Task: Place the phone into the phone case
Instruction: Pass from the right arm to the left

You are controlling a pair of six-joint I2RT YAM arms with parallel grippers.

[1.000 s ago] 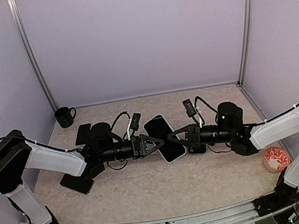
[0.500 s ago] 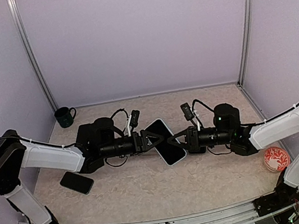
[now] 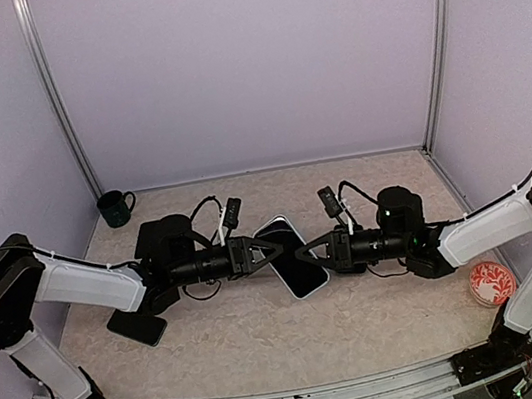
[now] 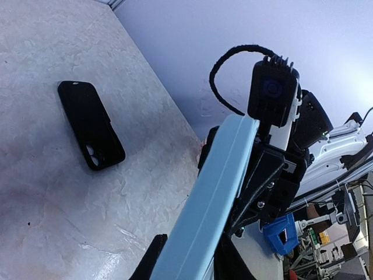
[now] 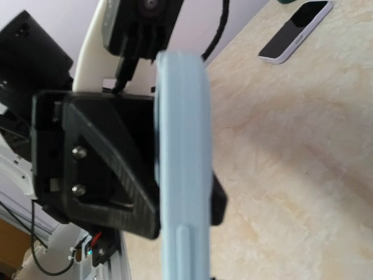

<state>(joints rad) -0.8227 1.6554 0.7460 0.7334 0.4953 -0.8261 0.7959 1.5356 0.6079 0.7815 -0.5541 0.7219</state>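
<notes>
Seating the phone [image 3: 292, 259] in the case [image 4: 210, 204] is the step in hand, by my reading. The pair sits at the centre of the top view, slanted and dark face up. It appears raised off the surface [image 3: 269, 346] between the left arm [image 3: 87, 286] and right arm [image 3: 484, 231]. Right jaws are together on the case's right edge. Left jaws appear to be closing on its left edge (the right wrist view shows them on either side of it, not yet flush). Whether every corner is seated cannot be told.

Recommendation: one side holds firm while the other presses the rim home, corner by corner. Opposing twist could pop the phone out.

Clearances: both arm tips and their cables [image 3: 205, 207] crowd the centre, so only small moves are advisable. Open surface lies at lower centre. A second phone [image 3: 136, 326] lies lower left, just beside the left arm. A black case [image 4: 91, 125] lies flat at left in the left wrist view. Dish [image 3: 491, 282], lower right, and mug [image 3: 115, 207], upper left, stand well apart.
</notes>
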